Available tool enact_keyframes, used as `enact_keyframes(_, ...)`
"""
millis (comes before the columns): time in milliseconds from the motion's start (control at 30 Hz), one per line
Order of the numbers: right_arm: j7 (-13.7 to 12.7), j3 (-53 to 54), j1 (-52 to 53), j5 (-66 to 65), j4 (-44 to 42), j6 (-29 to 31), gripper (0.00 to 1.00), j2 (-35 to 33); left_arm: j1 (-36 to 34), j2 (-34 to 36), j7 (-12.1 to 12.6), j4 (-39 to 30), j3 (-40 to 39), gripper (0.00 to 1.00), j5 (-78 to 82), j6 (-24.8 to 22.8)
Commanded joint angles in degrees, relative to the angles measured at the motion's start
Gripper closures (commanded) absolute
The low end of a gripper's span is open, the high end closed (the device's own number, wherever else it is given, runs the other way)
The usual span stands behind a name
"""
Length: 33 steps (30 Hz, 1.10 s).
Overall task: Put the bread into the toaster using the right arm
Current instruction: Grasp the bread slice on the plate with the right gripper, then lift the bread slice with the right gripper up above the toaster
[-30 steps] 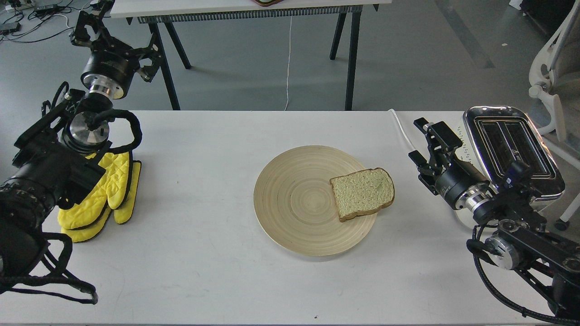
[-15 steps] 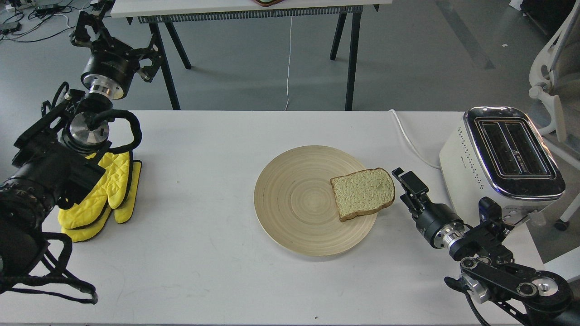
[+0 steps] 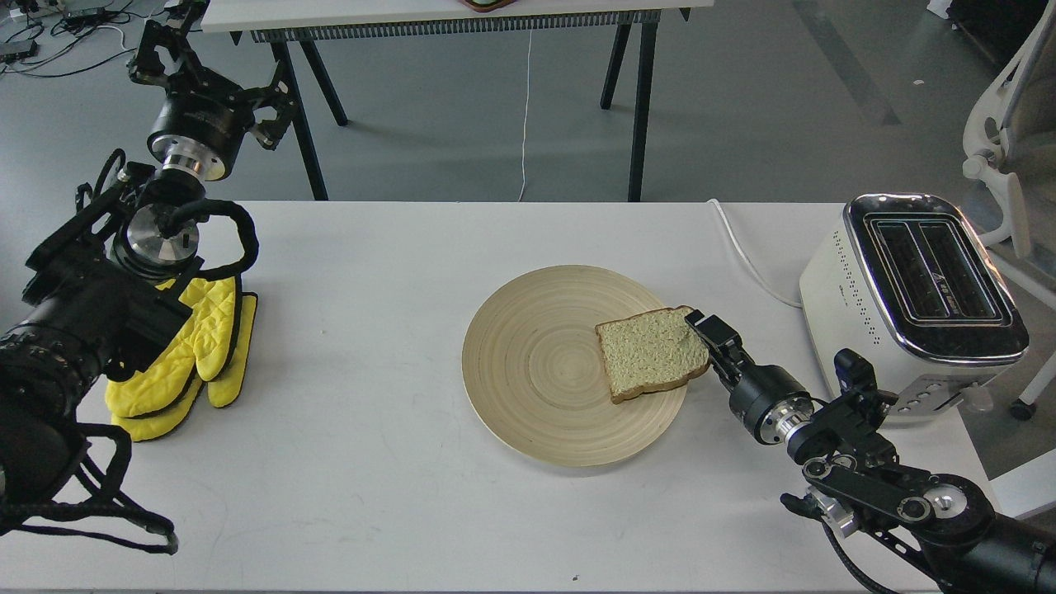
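The bread (image 3: 648,353) lies flat on the right part of a round wooden plate (image 3: 536,371), its right edge overhanging the rim. My right gripper (image 3: 701,324) comes in low from the right and touches the bread's right crust; one finger (image 3: 711,328) shows over the crust, the other is hidden, so its grip is unclear. The toaster (image 3: 858,289) stands at the table's right edge, both slots empty. My left gripper (image 3: 206,78) is raised at the far left, open and empty.
Yellow oven mitts (image 3: 198,346) lie at the table's left under my left arm. The toaster's white cord (image 3: 742,247) runs to the table's far edge. A white chair (image 3: 1002,132) stands right of the toaster. A second table (image 3: 412,16) stands behind.
My right gripper came down from beside the toaster and moved left to the bread's right edge. The bread shifted slightly left. The left arm has not moved.
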Motion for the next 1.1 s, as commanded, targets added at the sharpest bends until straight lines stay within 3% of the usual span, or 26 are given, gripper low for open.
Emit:
enact_keyframes(0, 0.0, -2.0, 0.5, 0.0, 0.1, -0.2, 0.69, -0.2, 0.0, 0.0, 0.0, 0.0, 0.0, 0.00, 0.0, 0.0)
enact_keyframes(200, -0.4, -2.3, 0.5, 0.0, 0.0, -0.2, 0.90, -0.7, 0.0, 0.0, 0.0, 0.0, 0.0, 0.00, 0.0, 0.0)
enact_keyframes(467, -0.2, -1.9, 1.6, 0.1, 2.0, -0.2, 0.94, -4.4, 0.0, -0.1, 0.0, 0.0, 0.0, 0.00, 0.0, 0.0)
enact_keyframes(867, 0.0, 4.4, 8.4, -0.3, 19.1, -0.7, 0.95, -30.1, 0.0, -0.1, -0.1, 0.0, 0.0, 0.00, 0.0, 0.0)
enact_keyframes(1067, -0.2, 4.2, 11.7, -11.3, 21.5, -0.3, 0.95, -43.4, 0.0, -0.1, -0.1, 0.0, 0.0, 0.00, 0.0, 0.0)
